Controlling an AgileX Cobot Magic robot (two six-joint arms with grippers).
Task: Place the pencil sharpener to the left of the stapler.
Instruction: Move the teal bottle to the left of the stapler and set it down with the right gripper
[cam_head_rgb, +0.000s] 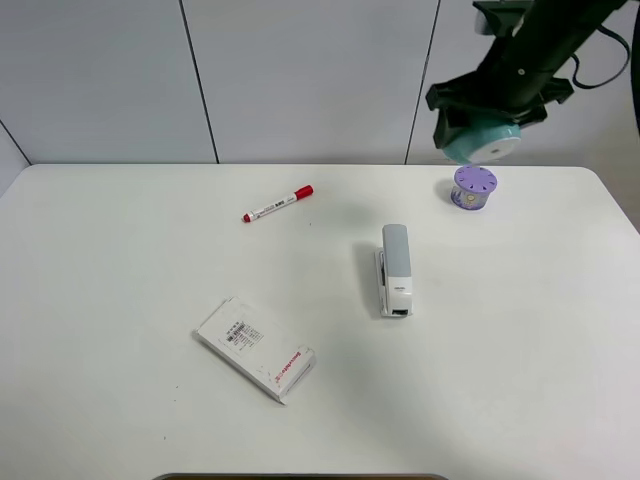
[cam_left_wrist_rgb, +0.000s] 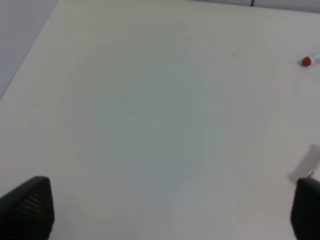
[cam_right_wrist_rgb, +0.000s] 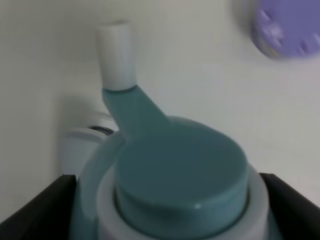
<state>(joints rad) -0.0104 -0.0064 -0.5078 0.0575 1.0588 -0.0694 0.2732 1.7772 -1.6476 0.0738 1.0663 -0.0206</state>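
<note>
The teal pencil sharpener hangs in the air above the table's back right, held by my right gripper, which is shut on it. In the right wrist view the pencil sharpener fills the frame between the black fingers, its white-tipped handle sticking out. The grey and white stapler lies flat right of the table's middle, well below and left of the held sharpener. My left gripper is open over bare table, with only its dark fingertips showing.
A purple cylinder with a dotted top stands just under the held sharpener. A red-capped marker lies at the back centre-left. A flat white labelled box lies front left of the stapler.
</note>
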